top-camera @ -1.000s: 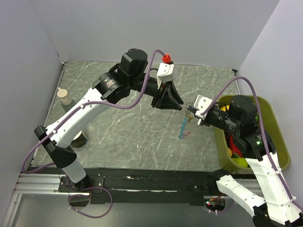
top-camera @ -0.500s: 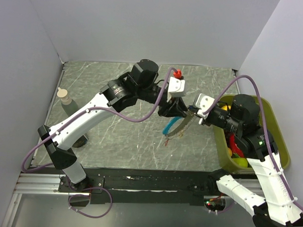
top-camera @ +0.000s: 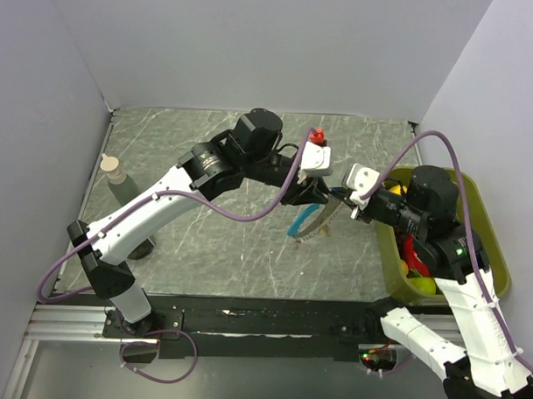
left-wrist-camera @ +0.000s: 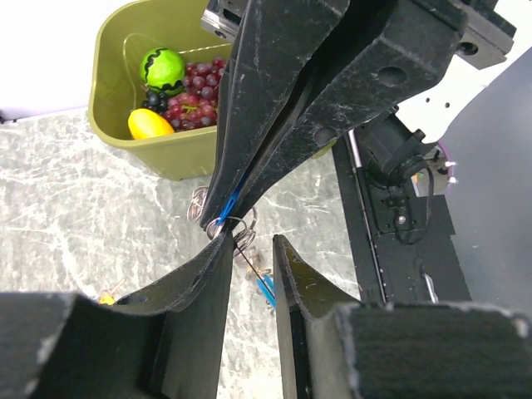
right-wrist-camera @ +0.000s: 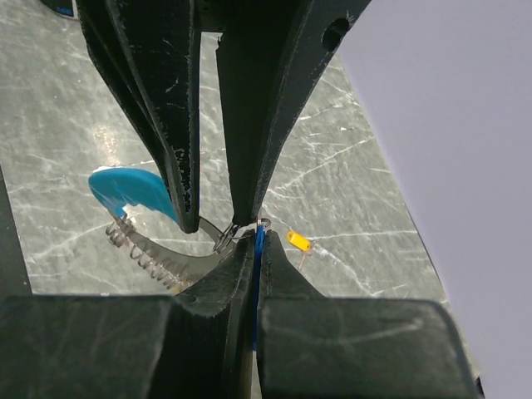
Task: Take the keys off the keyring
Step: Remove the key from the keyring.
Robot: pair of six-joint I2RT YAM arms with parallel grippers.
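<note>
Most of the blue key (right-wrist-camera: 259, 248) is hidden. Only a thin edge shows between the fingers of the right gripper (right-wrist-camera: 253, 237), which are pressed together on it. The keyring (left-wrist-camera: 223, 224) hangs at those tips, above the table (top-camera: 204, 241). Its links are partly covered by the left gripper (left-wrist-camera: 249, 245), whose fingers stand apart just beside the ring, clamping nothing visible. A light-blue strip (right-wrist-camera: 133, 189) dangles alongside. A yellow key (right-wrist-camera: 298, 241) lies loose on the table. A green bin (left-wrist-camera: 166, 158) of fruit stands by the right arm.
</note>
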